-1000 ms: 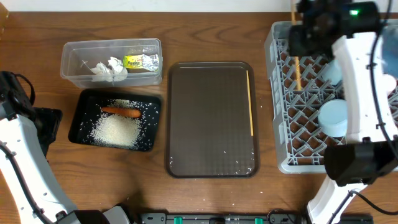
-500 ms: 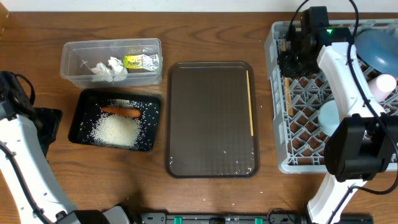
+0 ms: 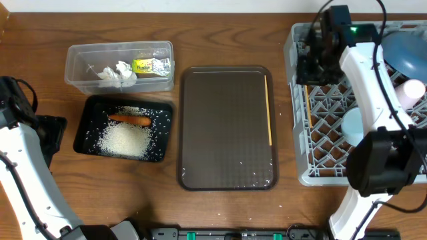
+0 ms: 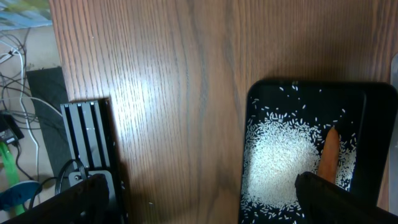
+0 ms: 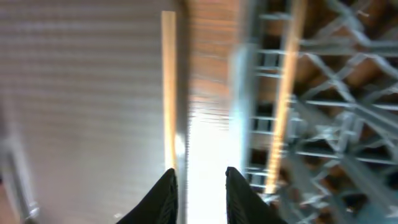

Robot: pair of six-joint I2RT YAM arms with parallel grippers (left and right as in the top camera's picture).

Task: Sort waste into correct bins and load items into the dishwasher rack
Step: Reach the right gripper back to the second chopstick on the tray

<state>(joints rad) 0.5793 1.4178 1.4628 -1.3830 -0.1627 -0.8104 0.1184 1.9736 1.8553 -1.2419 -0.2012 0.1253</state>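
The grey dishwasher rack point(image 3: 301, 133) fills the right side. My right gripper point(image 3: 308, 67) hangs over its far left corner, open, with nothing between its fingertips point(image 5: 168, 180). One chopstick point(image 3: 306, 100) lies in the rack along its left wall, and the right wrist view also shows this chopstick point(image 5: 283, 106). The other chopstick point(image 3: 269, 110) lies on the brown serving tray point(image 3: 227, 127). A blue dish point(image 3: 407, 50), a white-pinkish cup point(image 3: 413, 89) and a light-blue vessel point(image 3: 355, 125) sit in the rack. My left gripper point(image 4: 199, 208) is open over bare table beside the black tray point(image 4: 261, 93).
The clear box point(image 3: 80, 77) at the back left holds a crumpled tissue point(image 3: 117, 72) and a yellow-green wrapper point(image 3: 151, 65). In the black tray point(image 3: 87, 130) lie rice point(image 3: 123, 140) and a carrot point(image 3: 130, 120). Cables and a black stand point(image 4: 93, 143) lie off the table's left edge.
My right gripper came down over the rack's left side and opened. The chopstick it carried now lies in the rack. The left arm has not moved.
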